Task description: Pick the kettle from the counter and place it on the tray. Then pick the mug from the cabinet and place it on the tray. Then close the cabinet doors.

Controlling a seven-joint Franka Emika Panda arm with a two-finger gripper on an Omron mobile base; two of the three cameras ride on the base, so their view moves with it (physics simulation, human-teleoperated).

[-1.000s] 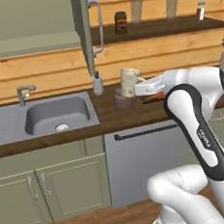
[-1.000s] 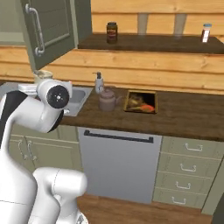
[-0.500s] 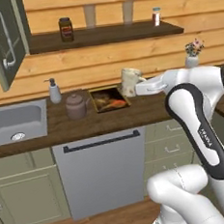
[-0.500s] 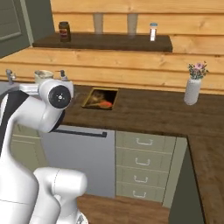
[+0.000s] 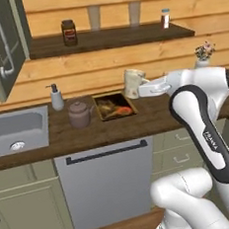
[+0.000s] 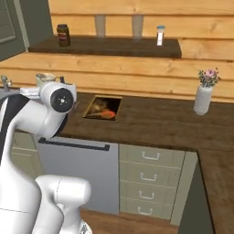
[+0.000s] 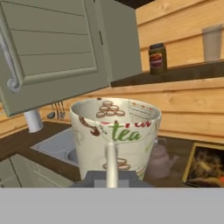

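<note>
At the far left of the left base view, 1 open cabinet door (image 5: 3, 48) hangs over the steel sink (image 5: 16, 133) set in the counter (image 5: 151, 115). Next along the worktop stands a white soap dispenser (image 5: 57, 97), then the brown kettle (image 5: 79, 114), which sits on the counter just left of the tray (image 5: 114, 105) and not on it. The tray lies flat on the dark wood, its rim a thin tan line around a dark inside.

Just right of the tray and above the counter, I hold the mug (image 5: 133, 83) upright in the air, off every surface. My gripper (image 5: 145, 89) is clamped tight on its handle; in the hand view the mug (image 7: 114, 138) stands close before me, with the word "tea" printed on its side and the handle running down to my hand.

On the wall shelf above stand a dark jar (image 5: 69, 32), 2 glasses and a small shaker (image 5: 164, 18). At the far right, a vase of flowers (image 6: 204, 93) rests on the counter.
</note>
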